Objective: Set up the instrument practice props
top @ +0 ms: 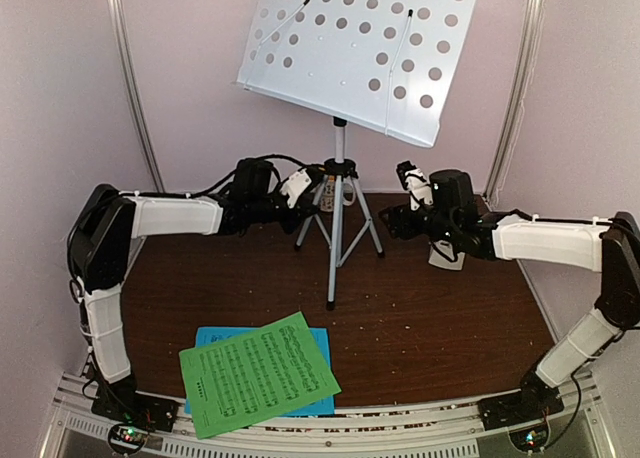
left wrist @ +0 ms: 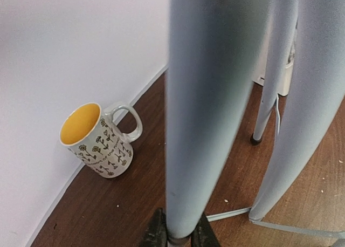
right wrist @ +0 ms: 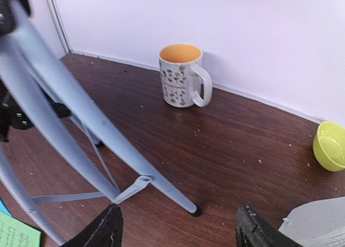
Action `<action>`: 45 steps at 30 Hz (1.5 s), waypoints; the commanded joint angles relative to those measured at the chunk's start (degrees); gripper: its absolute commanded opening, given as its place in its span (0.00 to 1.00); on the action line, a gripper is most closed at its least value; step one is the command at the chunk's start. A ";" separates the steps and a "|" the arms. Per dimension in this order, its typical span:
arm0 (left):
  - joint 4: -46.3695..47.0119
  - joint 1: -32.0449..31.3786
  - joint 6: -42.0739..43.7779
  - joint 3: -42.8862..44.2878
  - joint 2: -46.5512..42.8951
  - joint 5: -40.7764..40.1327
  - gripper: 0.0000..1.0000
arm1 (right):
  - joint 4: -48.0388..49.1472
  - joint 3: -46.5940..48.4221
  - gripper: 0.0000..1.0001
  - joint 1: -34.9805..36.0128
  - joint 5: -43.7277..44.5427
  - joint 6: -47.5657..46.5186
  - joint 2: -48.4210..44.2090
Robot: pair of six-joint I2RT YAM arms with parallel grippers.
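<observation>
Wooden tabletop [top: 430, 308]; left claw [left wrist: 179, 235] clasps stand leg [left wrist: 210, 96].

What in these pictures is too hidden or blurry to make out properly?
Blue sheet: top view, mostly under the green sheet.
Metronome: top view, largely covered by the right arm.
Bowl: right wrist view, cut by the right edge.
Left gripper: left wrist view, only fingertips show beside a blurred tripod leg; grip unclear.

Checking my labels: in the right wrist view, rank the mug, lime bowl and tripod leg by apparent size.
1. tripod leg, though it is nearest the camera
2. mug
3. lime bowl, cut by the frame edge
</observation>
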 commanded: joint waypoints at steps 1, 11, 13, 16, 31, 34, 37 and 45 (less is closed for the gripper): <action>0.60 -0.22 -11.14 -2.20 -2.87 -9.10 0.00 | 9.12 -6.37 0.72 2.24 -3.04 8.25 -4.22; 4.66 -5.43 -19.84 -8.16 -6.56 -23.22 0.00 | 14.97 -8.92 0.77 9.86 0.01 12.67 -1.50; 4.50 -6.28 -20.60 -8.28 -6.57 -24.83 0.00 | 15.59 -8.49 0.81 11.27 0.91 12.59 -0.44; 4.08 -7.31 -22.29 -8.36 -6.74 -27.23 0.00 | 16.20 -6.99 0.81 12.77 1.94 12.30 1.82; 7.02 -8.15 -22.71 -9.65 -6.01 -27.28 0.00 | 16.89 2.49 0.57 14.76 3.46 11.70 14.86; 7.39 -8.15 -21.60 -9.86 -5.80 -27.36 0.00 | 17.54 1.71 0.43 15.20 3.32 12.09 15.45; 7.34 -8.16 -21.12 -9.80 -5.74 -27.59 0.00 | 17.62 0.39 0.45 15.61 3.21 12.72 15.05; 7.38 -8.16 -20.08 -9.94 -5.70 -26.51 0.00 | 21.25 -3.67 0.38 16.06 3.71 14.34 16.55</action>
